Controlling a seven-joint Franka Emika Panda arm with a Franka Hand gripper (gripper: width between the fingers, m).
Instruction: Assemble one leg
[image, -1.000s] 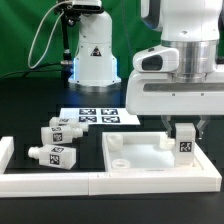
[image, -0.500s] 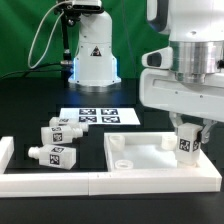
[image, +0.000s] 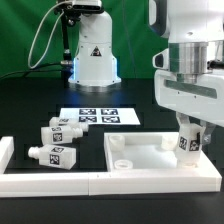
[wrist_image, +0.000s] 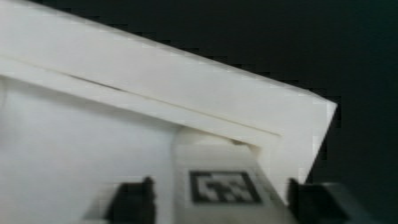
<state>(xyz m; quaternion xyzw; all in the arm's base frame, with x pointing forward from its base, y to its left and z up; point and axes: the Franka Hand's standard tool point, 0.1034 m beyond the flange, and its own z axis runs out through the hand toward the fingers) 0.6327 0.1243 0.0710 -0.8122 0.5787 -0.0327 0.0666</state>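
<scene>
**Leg pinched at the panel's corner**

The gripper (image: 189, 141) has its jaws closed on the leg (image: 186, 146), a chunky white plastic peg with a black-and-white square tag on the face that shows. The leg leans slightly and sits at the corner of the panel (image: 140, 152) on the exterior view's right, near side. Whether its lower end touches the panel cannot be told, since the raised rim hides it.

The panel is a flat, smooth white square with a raised rim and a round socket in its near corner on the exterior view's left. In the wrist view the panel (wrist_image: 107, 110) is a blurred white sheet with one faint ridge line, cut off by the picture's edge. There the leg (wrist_image: 222, 178) stands between two dark fingers (wrist_image: 128, 200), and only its tagged part shows.

To the exterior view's left of the panel lie three spare pegs (image: 58, 134) on their sides on the matte black table (image: 30, 110). Behind the panel lies the marker board (image: 95, 117), thin and flat. The arm's bulky white housing hides the table beyond the panel's far edge
</scene>
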